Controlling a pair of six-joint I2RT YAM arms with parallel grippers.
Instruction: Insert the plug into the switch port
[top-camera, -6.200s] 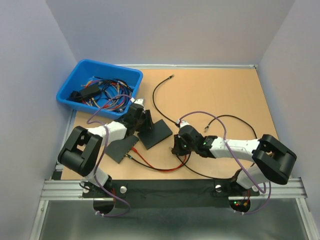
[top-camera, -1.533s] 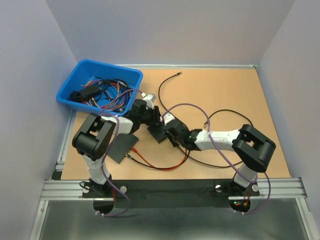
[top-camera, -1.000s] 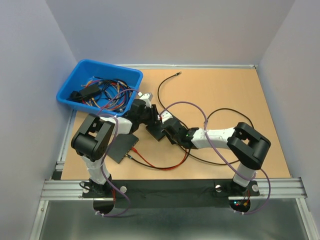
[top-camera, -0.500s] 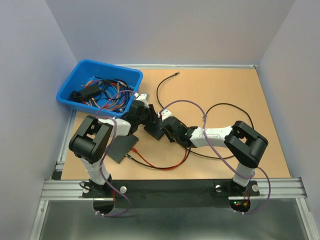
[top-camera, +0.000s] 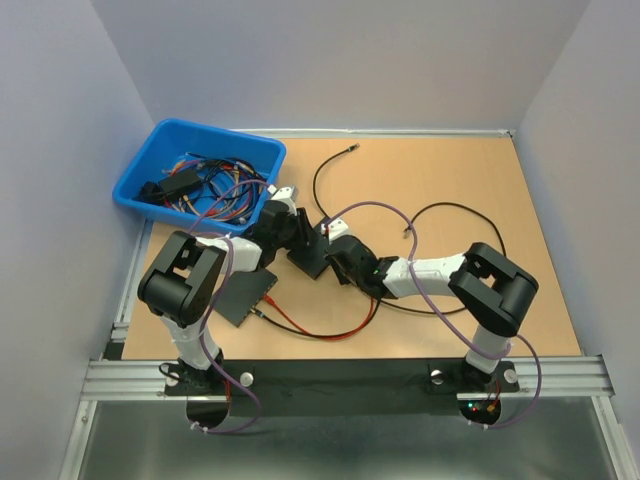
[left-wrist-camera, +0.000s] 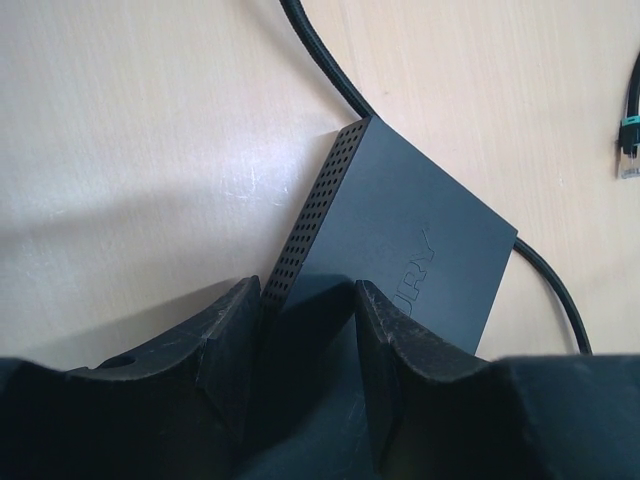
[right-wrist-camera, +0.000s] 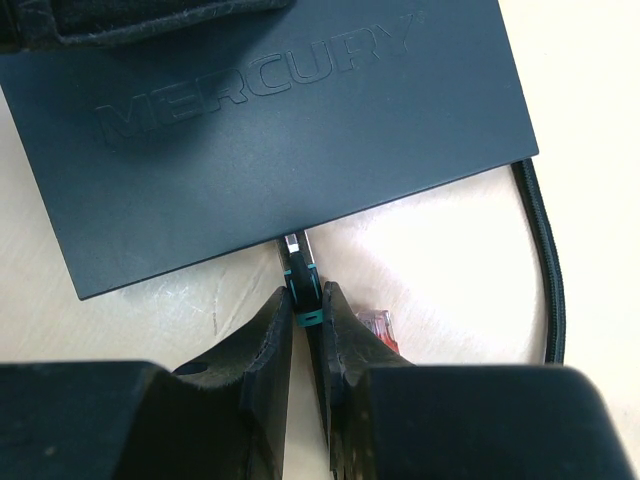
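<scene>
At the Mercury switch (right-wrist-camera: 280, 120) edge, right claw (right-wrist-camera: 305, 328), grasping the plug (right-wrist-camera: 297, 265), should push straight; left claw (left-wrist-camera: 310, 312), clamped on that switch, braces.

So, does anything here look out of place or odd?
Nothing looks broken. A red-tipped plug lies loose on the table right beside the right pincer, close to the teal-banded plug it holds at the black box. It might get in the way.

Tan table (top-camera: 450, 170) bears switch (top-camera: 310, 260), blue bin (top-camera: 271, 160), cables (top-camera: 315, 185).
</scene>
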